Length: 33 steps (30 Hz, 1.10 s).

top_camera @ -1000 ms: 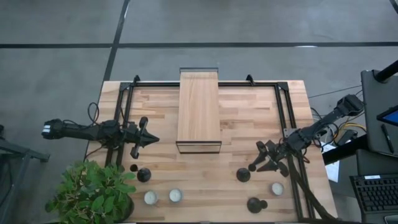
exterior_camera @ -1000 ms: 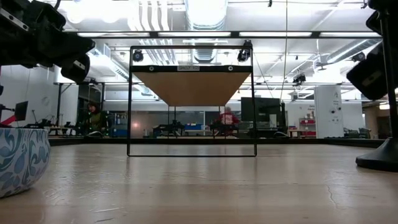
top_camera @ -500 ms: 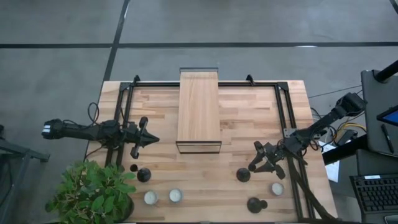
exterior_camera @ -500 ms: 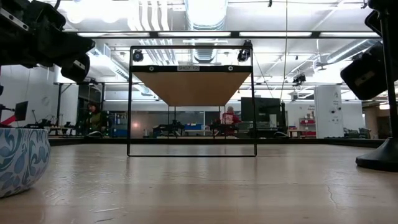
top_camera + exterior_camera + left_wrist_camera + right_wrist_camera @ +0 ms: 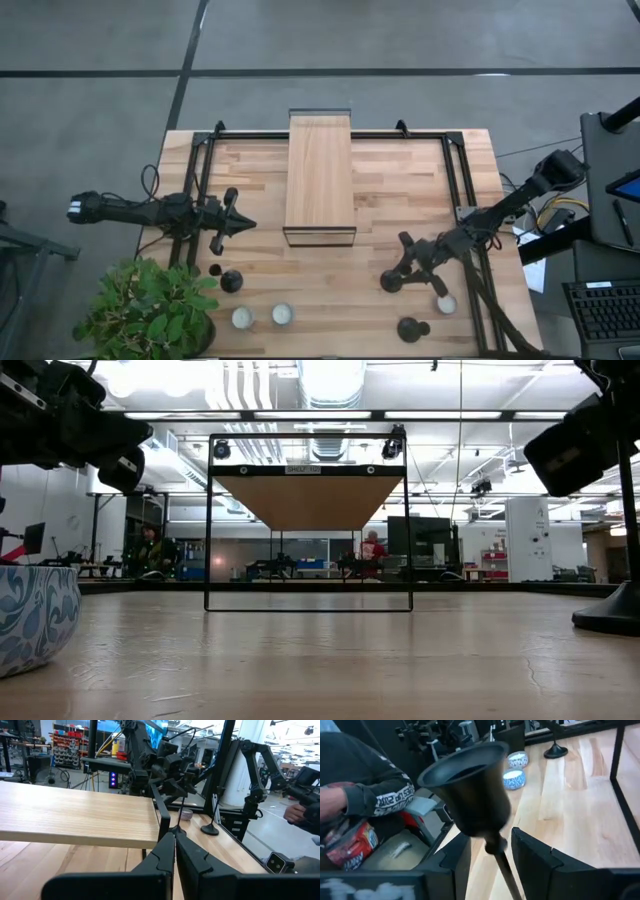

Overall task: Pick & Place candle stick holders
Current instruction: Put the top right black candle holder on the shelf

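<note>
While right gripper (image 5: 487, 852) hovers, candle stick holder (image 5: 470, 790) stem between parted jaws

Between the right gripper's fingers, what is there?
The right wrist view shows the thin stem of a black candle stick holder between the open right gripper fingers, cup above; contact isn't clear.

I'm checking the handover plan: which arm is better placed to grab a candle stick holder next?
The right. The right gripper is already at the candle stick holder, whose stem stands between its open jaws in the right wrist view. The left gripper waits shut, away from any holder.
</note>
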Motion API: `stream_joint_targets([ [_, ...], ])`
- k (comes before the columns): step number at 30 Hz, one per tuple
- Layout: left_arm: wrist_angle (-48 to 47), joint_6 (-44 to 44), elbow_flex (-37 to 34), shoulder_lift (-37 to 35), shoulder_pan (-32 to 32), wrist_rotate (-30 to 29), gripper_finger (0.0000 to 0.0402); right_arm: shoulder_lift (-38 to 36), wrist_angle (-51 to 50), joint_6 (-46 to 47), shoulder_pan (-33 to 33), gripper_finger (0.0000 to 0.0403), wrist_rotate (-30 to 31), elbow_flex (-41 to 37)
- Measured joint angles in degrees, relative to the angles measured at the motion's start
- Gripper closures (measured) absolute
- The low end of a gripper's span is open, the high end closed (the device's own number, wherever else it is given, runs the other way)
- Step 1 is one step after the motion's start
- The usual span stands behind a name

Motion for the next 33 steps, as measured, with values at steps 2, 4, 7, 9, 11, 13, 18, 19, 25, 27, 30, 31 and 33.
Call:
stream_joint_targets([
  [2, -0.04, 0.00, 0.00, 0.00, 0.00, 0.00, 0.0387, 0.82, 0.02, -0.35, 0.23, 0.0282, -0.15, 0.51],
  [4, -0.04, 0.00, 0.00, 0.00, 0.00, 0.01, 0.0387, 1.26, -0.01, -0.35, 0.50, 0.0291, -0.17, 0.79],
  [7, -0.03, 0.00, 0.00, 0.00, -0.02, 0.01, 0.0387, 1.13, 0.01, -0.36, 0.80, 0.0306, -0.14, 0.89],
  [9, -0.02, 0.02, 0.00, 0.00, 0.00, 0.02, 0.0387, 0.72, -0.04, -0.36, 1.03, 0.0316, -0.17, 0.81],
  [11, -0.01, 0.01, 0.00, 0.00, -0.01, 0.01, 0.0387, 0.07, -0.52, -0.37, 1.26, 0.0328, -0.17, 0.72],
  [13, 0.00, 0.01, 0.00, 0.00, -0.01, 0.01, 0.0387, -0.66, -1.86, -0.55, 1.37, 0.0339, 0.00, 0.76],
  [18, 0.02, 0.00, 0.00, 0.00, -0.01, 0.00, 0.0387, -2.09, -3.25, -1.04, 1.37, 0.0370, 0.04, 0.89],
  [19, 0.02, 0.00, 0.00, 0.00, -0.02, 0.00, 0.0387, -2.35, -3.39, -1.17, 1.37, 0.0376, -0.04, 0.89],
  [25, 0.05, 0.01, 0.00, 0.00, 0.00, 0.02, 0.0387, -3.98, -3.66, -3.73, 1.37, 0.0381, 2.71, 2.06],
  [27, 0.05, 0.01, 0.00, 0.00, 0.00, 0.02, 0.0387, -4.59, -3.55, -6.16, 1.35, 0.0380, 4.30, 3.75],
  [30, 0.05, 0.00, 0.00, 0.00, -0.02, 0.01, 0.0387, -5.87, -6.98, -11.14, 1.33, 0.0382, 6.91, 8.29],
  [31, 0.02, 0.02, 0.00, 0.00, 0.00, 0.02, 0.0387, -6.49, -10.41, -12.46, 1.27, 0.0383, 8.31, 10.61],
  [33, 0.05, 0.00, 0.00, 0.00, -0.02, 0.02, 0.0387, -7.47, -19.81, -13.23, 0.98, 0.0383, 12.24, 16.25],
])
